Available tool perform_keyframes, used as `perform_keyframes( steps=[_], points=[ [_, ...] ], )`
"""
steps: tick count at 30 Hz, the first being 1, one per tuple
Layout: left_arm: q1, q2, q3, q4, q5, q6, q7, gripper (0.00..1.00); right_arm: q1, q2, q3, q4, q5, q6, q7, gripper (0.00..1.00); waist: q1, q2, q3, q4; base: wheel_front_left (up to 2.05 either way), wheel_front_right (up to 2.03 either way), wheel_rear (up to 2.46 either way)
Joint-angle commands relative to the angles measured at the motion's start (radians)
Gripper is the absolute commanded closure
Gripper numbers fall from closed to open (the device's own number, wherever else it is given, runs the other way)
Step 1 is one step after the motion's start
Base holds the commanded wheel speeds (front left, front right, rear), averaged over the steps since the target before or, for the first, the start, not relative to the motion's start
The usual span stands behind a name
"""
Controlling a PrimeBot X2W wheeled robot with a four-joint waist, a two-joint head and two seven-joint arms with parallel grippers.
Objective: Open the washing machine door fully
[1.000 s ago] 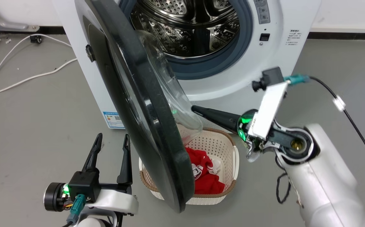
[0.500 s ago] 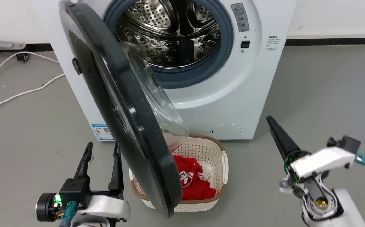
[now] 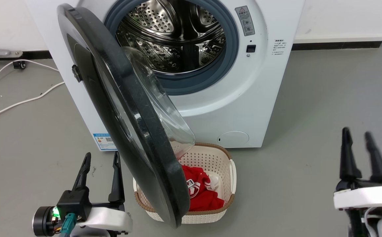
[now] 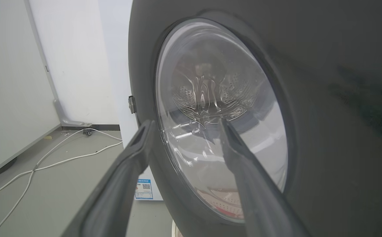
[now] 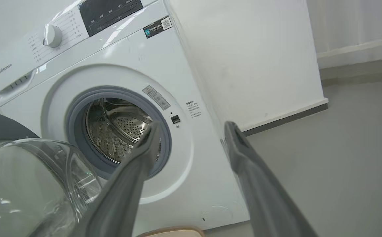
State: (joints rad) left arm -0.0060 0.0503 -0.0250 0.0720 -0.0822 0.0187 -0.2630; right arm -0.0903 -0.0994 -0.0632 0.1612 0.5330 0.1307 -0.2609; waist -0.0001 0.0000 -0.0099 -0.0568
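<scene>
Plainly, the door stands swung out edge-on just right of the left gripper, whose fingers are spread and empty. The right gripper, well apart on the door's far side, is spread and empty too.

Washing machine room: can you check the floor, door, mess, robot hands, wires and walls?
Surface: plain grey floor.
Job's things: large round glossy black washing machine door swung out from the white washing machine, steel drum exposed.
Clutter: cream perforated plastic basket with red garment, under the door's lower edge.
Grippers: left gripper and right gripper open, empty, off the door.
Cables: white cables on floor, left.
Surroundings: white wall, dark skirting.
</scene>
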Motion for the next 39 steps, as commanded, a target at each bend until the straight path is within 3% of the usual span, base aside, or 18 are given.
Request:
perform_keyframes(
  steps=[1, 6, 11, 29, 30, 31, 32, 33, 39],
  points=[
    [0.004, 0.0, 0.003, -0.003, 0.002, 0.003, -0.003, 0.0, 0.015, 0.008, -0.015, -0.042, -0.074, 0.0, -0.004, 0.0, 0.0001, 0.0, 0.0, 0.001, 0.0, 0.0, 0.0],
    [-0.007, 0.0, 0.007, -0.004, 0.006, 0.001, -0.003, 0.0, 0.063, 0.036, -0.01, -0.215, -0.387, 0.0, -0.004, 0.0, 0.0001, 0.0, -0.002, 0.01, 0.0, 0.0, 0.0],
    [-0.009, 0.0, 0.008, -0.007, 0.008, 0.0, -0.003, 0.0, 0.115, 0.048, 0.041, -0.264, -0.548, 0.0, -0.002, 0.0, 0.0001, 0.0, -0.003, 0.017, 0.0, 0.0, 0.0],
    [0.006, 0.0, 0.014, -0.015, 0.015, -0.007, -0.003, 0.0, 0.12, 0.05, 0.067, -0.13, -0.471, 0.0, -0.003, 0.0, 0.0001, 0.0, 0.003, 0.002, 0.0, 0.0, 0.0],
    [0.006, 0.0, 0.014, -0.017, 0.014, -0.006, -0.003, 0.15, 0.12, 0.05, 0.067, -0.128, -0.469, 0.0, -0.004, 0.0, 0.0001, 0.0, 0.004, 0.002, 0.0, 0.0, 0.0],
    [0.007, 0.0, 0.014, -0.018, 0.014, -0.007, -0.003, 0.58, 0.12, 0.05, 0.066, -0.127, -0.468, 0.0, -0.004, 0.0, 0.0001, 0.0, 0.004, 0.002, 0.0, 0.0, 0.0],
    [0.008, 0.0, 0.014, -0.018, 0.014, -0.007, -0.003, 0.93, 0.12, 0.05, 0.067, -0.127, -0.467, 0.0, -0.004, 0.0, 0.0001, 0.0, 0.003, 0.002, 0.0, 0.0, 0.0],
    [0.01, 0.0, 0.014, -0.017, 0.014, -0.008, -0.003, 1.0, 0.12, 0.05, 0.066, -0.126, -0.464, 0.0, -0.004, 0.0, 0.0001, 0.0, 0.003, 0.002, 0.0, 0.0, 0.0],
    [0.009, 0.0, 0.011, -0.017, 0.012, -0.014, -0.003, 1.0, 0.118, 0.051, 0.066, -0.122, -0.458, 0.0, -0.004, 0.0, 0.0001, 0.0, 0.002, 0.003, 0.0, 0.0, 0.0]
  ],
)
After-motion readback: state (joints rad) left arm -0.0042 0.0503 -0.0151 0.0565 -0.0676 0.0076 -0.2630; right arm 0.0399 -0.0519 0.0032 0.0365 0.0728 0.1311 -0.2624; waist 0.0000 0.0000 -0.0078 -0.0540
